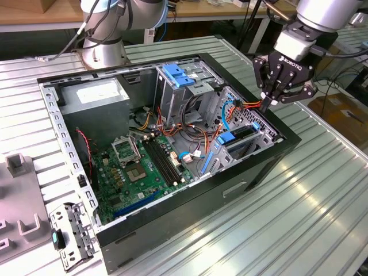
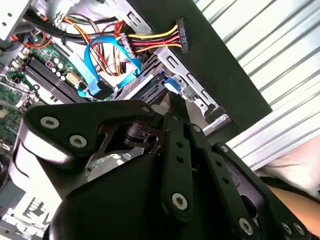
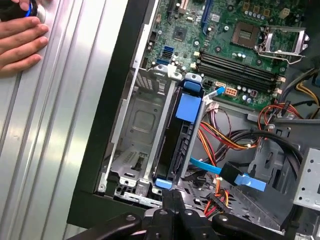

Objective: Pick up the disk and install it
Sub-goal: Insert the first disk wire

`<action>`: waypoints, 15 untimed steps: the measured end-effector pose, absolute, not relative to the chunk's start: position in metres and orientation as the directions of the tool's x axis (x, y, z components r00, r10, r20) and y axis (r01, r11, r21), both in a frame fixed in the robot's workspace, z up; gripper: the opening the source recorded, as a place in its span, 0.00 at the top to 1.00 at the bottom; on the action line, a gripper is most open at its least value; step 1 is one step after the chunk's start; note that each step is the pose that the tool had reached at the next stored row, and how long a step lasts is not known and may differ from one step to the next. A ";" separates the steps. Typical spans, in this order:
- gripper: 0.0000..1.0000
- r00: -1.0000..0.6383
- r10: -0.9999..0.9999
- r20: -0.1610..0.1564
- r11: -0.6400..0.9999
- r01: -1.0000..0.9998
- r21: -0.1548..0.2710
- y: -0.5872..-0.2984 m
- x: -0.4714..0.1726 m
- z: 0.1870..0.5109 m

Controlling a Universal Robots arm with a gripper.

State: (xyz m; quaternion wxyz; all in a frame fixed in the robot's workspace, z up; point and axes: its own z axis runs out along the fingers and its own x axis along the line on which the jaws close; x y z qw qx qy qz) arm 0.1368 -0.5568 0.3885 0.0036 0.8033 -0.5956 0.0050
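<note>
- The gripper (image 1: 268,102) hung over the computer case (image 1: 253,172), above the corner toward the exterior view's right, with its two fingers drawn together to a narrow point and nothing to be made out between them
- In the exterior view the fingertips lay against a tangle of red and orange wires, and whether they touched the wires could not be told
- The disk (image 1: 233,138) stood on edge inside the drive cage (image 3: 140,120) in that same corner, below the gripper and apart from it
- In the first wrist view the disk (image 3: 186,107) showed its blue carrier and a dark side; its label side was hidden against the cage wall, and its near end showed just beyond the gripper's tips
- How fully the disk was seated could not be judged
- The slot of the cage beside the disk, nearer the case wall, showed bare metal
- In the second wrist view the gripper's dark body covered most of the case; past its tips (image 2: 172,100) a blue cable (image 2: 97,70) and a black power connector (image 2: 181,34) on coloured wires lay loose
- The motherboard (image 1: 144,167) lay flat on the case floor
- A person's hand (image 3: 20,40), cut off at the picture edge, rested on the ribbed table (image 1: 322,190) outside the case
</note>
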 end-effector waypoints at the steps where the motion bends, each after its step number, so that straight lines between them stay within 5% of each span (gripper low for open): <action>1: 0.89 0.308 -0.951 0.013 -0.308 -0.951 0.000 -0.557 0.137 0.390; 13: 0.89 0.383 -0.924 0.012 -0.383 -0.924 0.000 -0.553 0.154 0.392; 15: 0.82 0.390 -0.921 0.012 -0.390 -0.921 0.000 -0.552 0.159 0.392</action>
